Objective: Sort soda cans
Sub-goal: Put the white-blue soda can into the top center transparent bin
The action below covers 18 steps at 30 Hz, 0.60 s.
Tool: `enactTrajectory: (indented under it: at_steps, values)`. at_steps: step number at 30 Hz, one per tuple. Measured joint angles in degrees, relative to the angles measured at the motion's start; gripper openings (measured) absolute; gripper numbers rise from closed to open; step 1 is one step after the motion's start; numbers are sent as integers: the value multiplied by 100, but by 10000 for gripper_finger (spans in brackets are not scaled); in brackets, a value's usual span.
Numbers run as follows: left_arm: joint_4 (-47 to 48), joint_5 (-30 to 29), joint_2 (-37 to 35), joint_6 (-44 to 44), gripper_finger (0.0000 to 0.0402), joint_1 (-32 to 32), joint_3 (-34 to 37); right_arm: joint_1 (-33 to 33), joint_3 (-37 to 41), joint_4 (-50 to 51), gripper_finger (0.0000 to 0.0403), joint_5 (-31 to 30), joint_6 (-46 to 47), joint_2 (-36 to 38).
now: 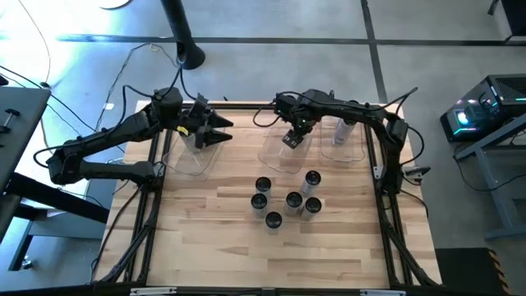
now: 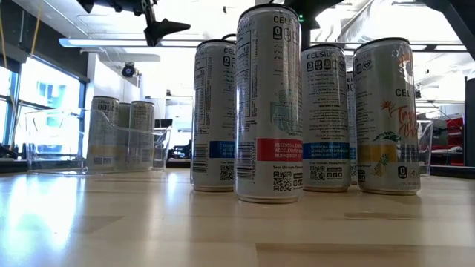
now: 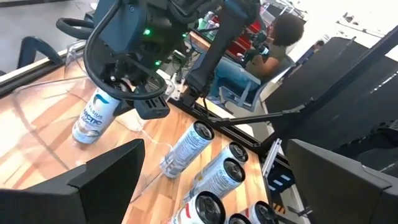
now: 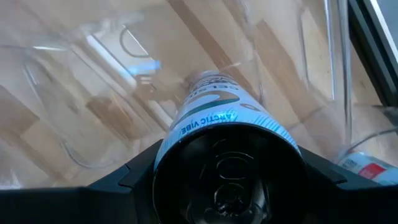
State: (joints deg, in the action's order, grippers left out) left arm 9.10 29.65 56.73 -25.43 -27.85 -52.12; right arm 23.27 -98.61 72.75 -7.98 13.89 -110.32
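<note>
We see the right gripper (image 1: 291, 140) clamped on a soda can (image 4: 217, 121) above the middle bin (image 1: 275, 154), can axis pointing down into it; left gripper (image 1: 220, 131) hangs open over the far-left bin (image 1: 191, 161).

Six soda cans (image 1: 286, 201) stand clustered before three bins (image 1: 283, 152).

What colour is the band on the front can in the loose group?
Red-pink, low on the front can; the low view shows it best.
</note>
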Motion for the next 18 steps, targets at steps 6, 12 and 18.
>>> enactTrajectory:
  at_steps: [6,12,18]
  values:
    - [2,-131,0,-8,385,72,0,0,0,-241,236,119,-47,0]
    - [2,-127,0,-42,385,93,0,25,0,-193,236,266,-73,0]
    - [2,-122,0,9,385,88,0,37,0,-38,301,269,43,1]
